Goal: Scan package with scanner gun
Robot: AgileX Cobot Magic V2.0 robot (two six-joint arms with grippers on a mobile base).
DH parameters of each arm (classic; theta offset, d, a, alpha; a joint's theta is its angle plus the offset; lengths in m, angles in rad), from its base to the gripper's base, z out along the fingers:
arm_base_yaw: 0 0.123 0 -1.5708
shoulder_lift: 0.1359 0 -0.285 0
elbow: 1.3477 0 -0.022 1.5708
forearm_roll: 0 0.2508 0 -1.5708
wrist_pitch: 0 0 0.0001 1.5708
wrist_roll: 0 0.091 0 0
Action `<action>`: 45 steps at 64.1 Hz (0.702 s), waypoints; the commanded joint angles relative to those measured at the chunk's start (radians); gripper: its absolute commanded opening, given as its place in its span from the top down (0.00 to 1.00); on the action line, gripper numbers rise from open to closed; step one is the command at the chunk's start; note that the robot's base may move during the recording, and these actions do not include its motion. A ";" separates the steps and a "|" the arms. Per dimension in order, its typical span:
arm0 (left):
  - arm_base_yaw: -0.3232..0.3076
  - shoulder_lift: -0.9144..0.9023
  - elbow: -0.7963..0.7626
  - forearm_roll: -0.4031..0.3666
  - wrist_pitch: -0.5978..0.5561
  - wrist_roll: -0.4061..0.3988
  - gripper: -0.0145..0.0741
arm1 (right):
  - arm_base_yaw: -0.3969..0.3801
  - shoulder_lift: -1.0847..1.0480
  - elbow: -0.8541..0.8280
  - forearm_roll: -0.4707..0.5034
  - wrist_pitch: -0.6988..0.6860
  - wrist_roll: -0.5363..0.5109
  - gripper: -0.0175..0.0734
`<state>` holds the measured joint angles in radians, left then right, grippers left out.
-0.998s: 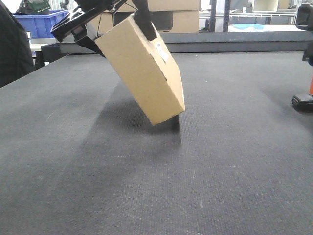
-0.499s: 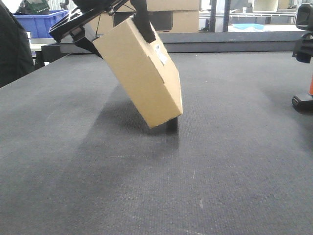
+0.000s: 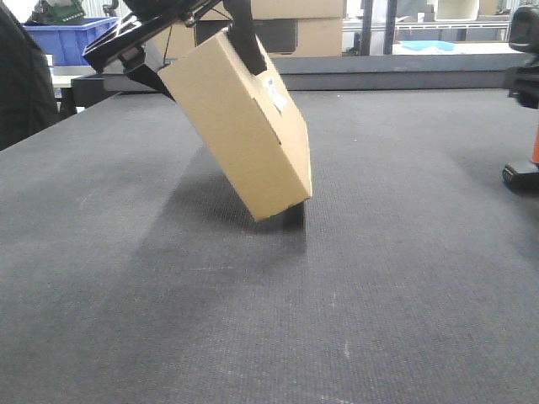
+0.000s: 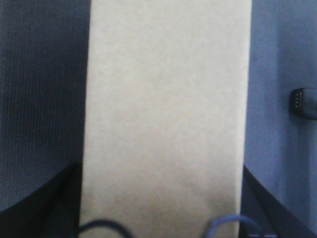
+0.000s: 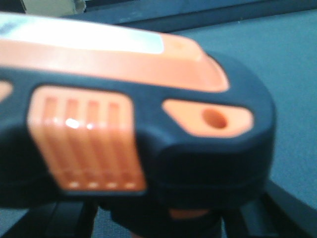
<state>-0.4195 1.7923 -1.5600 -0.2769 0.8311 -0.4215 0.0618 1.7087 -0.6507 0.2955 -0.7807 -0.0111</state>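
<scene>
On dark mat [image 3: 253, 320], tilted package [image 3: 244, 126], scanner gun [image 3: 522, 174] far right, blue crate [image 3: 67, 38] behind

- Package [image 3: 244, 126]: plain brown cardboard box with a white label, tilted, its upper end clamped in the left pincer [image 3: 194, 50].
- Scanner gun [image 5: 148, 148]: orange-and-black, close against the right pincer [image 5: 163, 220].

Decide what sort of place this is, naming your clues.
Probably a warehouse or packing workshop: a blue crate and stacked cardboard boxes behind the matted table, plus a barcode scanner gun.
</scene>
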 commanded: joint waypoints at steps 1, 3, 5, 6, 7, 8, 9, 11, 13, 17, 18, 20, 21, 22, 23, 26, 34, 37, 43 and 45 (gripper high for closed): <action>-0.005 -0.009 -0.009 -0.003 -0.009 0.001 0.96 | -0.002 -0.005 -0.005 0.001 -0.043 0.000 0.70; -0.005 -0.009 -0.009 -0.003 -0.009 0.001 0.96 | -0.002 -0.005 -0.005 0.001 -0.043 0.000 0.77; -0.005 -0.009 -0.009 -0.003 -0.009 0.001 0.96 | -0.002 -0.005 -0.005 0.001 -0.043 0.000 0.85; -0.005 -0.009 -0.009 -0.003 -0.009 0.001 0.96 | -0.002 -0.005 -0.005 0.001 -0.043 0.000 0.88; -0.005 -0.009 -0.009 -0.003 -0.009 0.001 0.96 | -0.002 -0.005 -0.005 0.001 -0.043 0.000 0.92; -0.005 -0.009 -0.009 -0.003 -0.009 0.001 0.96 | -0.002 -0.005 -0.005 0.001 -0.045 0.000 0.95; -0.005 -0.009 -0.009 -0.003 -0.009 0.001 0.96 | -0.002 -0.005 -0.005 0.001 -0.047 0.000 0.98; -0.005 -0.009 -0.009 -0.003 -0.009 0.001 0.96 | -0.002 -0.005 -0.005 0.001 -0.050 0.000 0.99; -0.005 -0.009 -0.009 -0.003 -0.009 0.001 0.96 | -0.002 -0.005 -0.005 -0.009 -0.055 0.000 0.99; -0.005 -0.009 -0.009 -0.003 -0.009 0.001 0.96 | -0.002 -0.012 -0.005 -0.030 -0.059 -0.032 0.99; -0.005 -0.009 -0.009 -0.005 -0.008 0.001 0.96 | -0.002 -0.012 -0.005 -0.032 -0.059 -0.048 0.99; -0.005 -0.009 -0.009 -0.007 -0.007 0.001 0.96 | -0.002 -0.018 -0.005 -0.034 -0.059 -0.087 0.99; -0.005 -0.009 -0.009 -0.007 -0.004 0.001 0.96 | -0.002 -0.025 -0.005 -0.037 -0.059 -0.109 0.99; -0.005 -0.009 -0.009 -0.009 -0.005 0.001 0.96 | -0.002 -0.029 -0.005 -0.039 -0.059 -0.130 0.99; -0.005 -0.009 -0.009 -0.009 -0.002 0.001 0.96 | -0.002 -0.031 -0.005 -0.039 -0.059 -0.152 0.99; -0.005 -0.009 -0.009 -0.009 0.002 0.001 0.96 | -0.002 -0.048 -0.005 -0.041 -0.054 -0.216 0.99; -0.005 -0.009 -0.009 -0.009 0.014 0.001 0.96 | -0.002 -0.086 -0.007 -0.041 -0.057 -0.433 0.99; -0.005 -0.009 -0.009 -0.009 0.014 0.001 0.96 | -0.002 -0.097 -0.007 -0.041 -0.058 -0.508 0.99; -0.005 -0.009 -0.009 -0.009 0.014 0.001 0.96 | -0.002 -0.101 -0.007 -0.041 -0.063 -0.558 0.99; -0.005 -0.009 -0.009 -0.009 0.014 0.001 0.96 | -0.002 -0.101 -0.007 -0.041 -0.063 -0.558 0.99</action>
<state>-0.4195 1.7927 -1.5600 -0.2769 0.8494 -0.4215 0.0618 1.6273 -0.6507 0.2579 -0.7766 -0.5083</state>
